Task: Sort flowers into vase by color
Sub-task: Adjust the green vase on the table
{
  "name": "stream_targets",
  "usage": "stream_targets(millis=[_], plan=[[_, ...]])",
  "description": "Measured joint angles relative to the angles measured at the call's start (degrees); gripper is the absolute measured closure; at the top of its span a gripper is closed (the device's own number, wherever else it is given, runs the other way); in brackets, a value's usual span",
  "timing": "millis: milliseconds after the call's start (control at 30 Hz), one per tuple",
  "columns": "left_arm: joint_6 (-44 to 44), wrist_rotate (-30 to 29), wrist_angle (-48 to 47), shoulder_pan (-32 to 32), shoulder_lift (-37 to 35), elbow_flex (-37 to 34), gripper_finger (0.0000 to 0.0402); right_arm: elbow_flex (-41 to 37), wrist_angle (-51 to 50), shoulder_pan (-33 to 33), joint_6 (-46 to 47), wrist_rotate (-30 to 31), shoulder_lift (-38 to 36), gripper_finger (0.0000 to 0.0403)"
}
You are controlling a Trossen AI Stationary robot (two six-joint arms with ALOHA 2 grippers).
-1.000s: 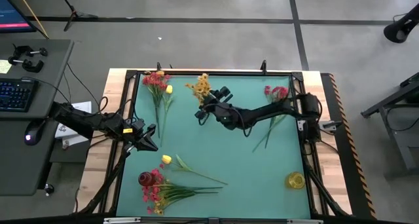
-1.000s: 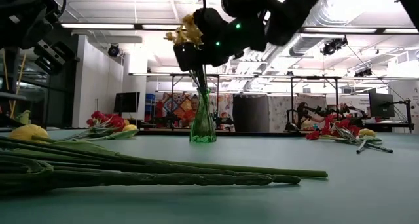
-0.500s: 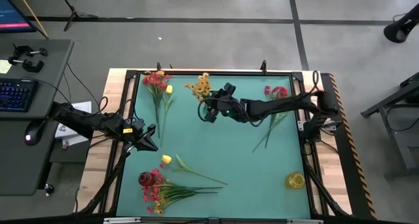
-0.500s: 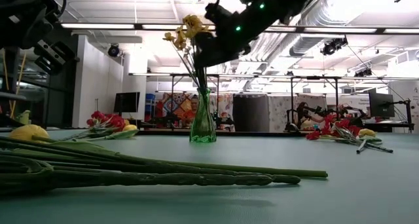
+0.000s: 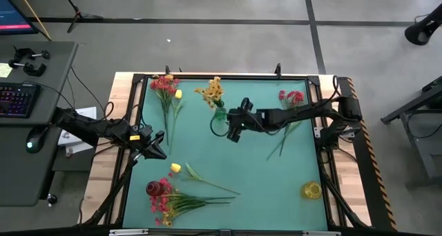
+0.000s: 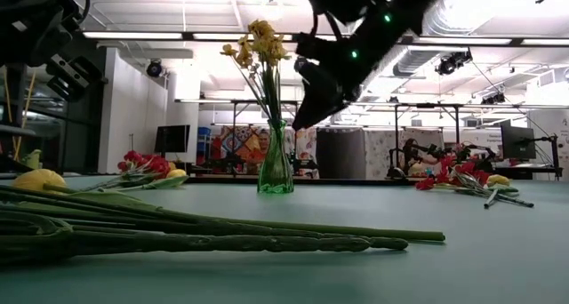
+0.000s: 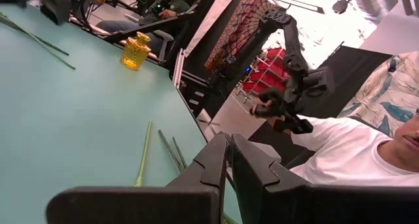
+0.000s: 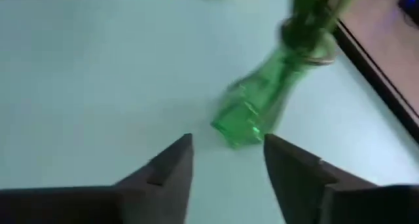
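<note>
The green glass vase stands on its base at the table's far middle. An orange-yellow spray stands upright in it, its stems in the neck. My right gripper hangs open just right of and nearer than the vase, touching nothing. My left gripper waits shut at the left edge. Red-pink blooms and a yellow bud lie far left. More red-pink blooms lie far right.
A red vase stands near left beside a heap of red-pink flowers. A yellow tulip-like bud lies above it. A yellow vase stands near right. A person in a white shirt sits beyond the table.
My right gripper has let go of the orange-yellow spray and drawn back from it, moving right, toward the near edge and downward. The spray, earlier leaning beside the gripper above the green vase, now stands upright in the vase on its own.
</note>
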Motion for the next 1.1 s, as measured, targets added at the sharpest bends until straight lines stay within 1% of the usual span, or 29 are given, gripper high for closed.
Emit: stream_targets(millis=[67,167,200,233,333,400,500,567,733,833,1000,1100], plan=[[0.0,0.0,0.0,0.0,0.0,0.0,0.039,-4.1,7.3,0.5,-0.1,-0.3,0.0,0.0277],[0.0,0.0,0.0,0.0,0.0,0.0,0.039,-10.3,17.6,0.7,0.9,-0.5,0.0,0.0365],[0.0,0.0,0.0,0.0,0.0,0.0,0.039,-12.3,21.3,0.6,1.5,-0.7,0.0,0.0383],[0.0,0.0,0.0,0.0,0.0,0.0,0.039,-14.2,25.2,0.4,2.1,-1.5,0.0,0.039],[0.0,0.0,0.0,0.0,0.0,0.0,0.039,-18.7,34.8,-0.3,4.6,-3.8,0.0,0.0393],[0.0,0.0,0.0,0.0,0.0,0.0,0.039,-20.5,38.7,-1.0,6.1,-4.4,0.4,0.04],[0.0,0.0,0.0,0.0,0.0,0.0,0.039,-21.1,42.6,-1.5,7.2,-5.5,2.4,0.0401],[0.0,0.0,0.0,0.0,0.0,0.0,0.039,-20.0,44.0,-1.9,7.1,-6.9,4.8,0.0402],[0.0,0.0,0.0,0.0,0.0,0.0,0.039,-14.1,44.1,-2.9,5.2,-7.8,11.8,0.0402],[0.0,0.0,0.0,0.0,0.0,0.0,0.039,-10.6,42.6,-4.1,4.0,-7.7,14.7,0.0403],[0.0,0.0,0.0,0.0,0.0,0.0,0.039,-6.9,35.7,-6.4,4.1,-7.1,15.7,0.0403],[0.0,0.0,0.0,0.0,0.0,0.0,0.039,-6.2,35.1,-7.1,3.8,-6.2,15.7,0.0403]])
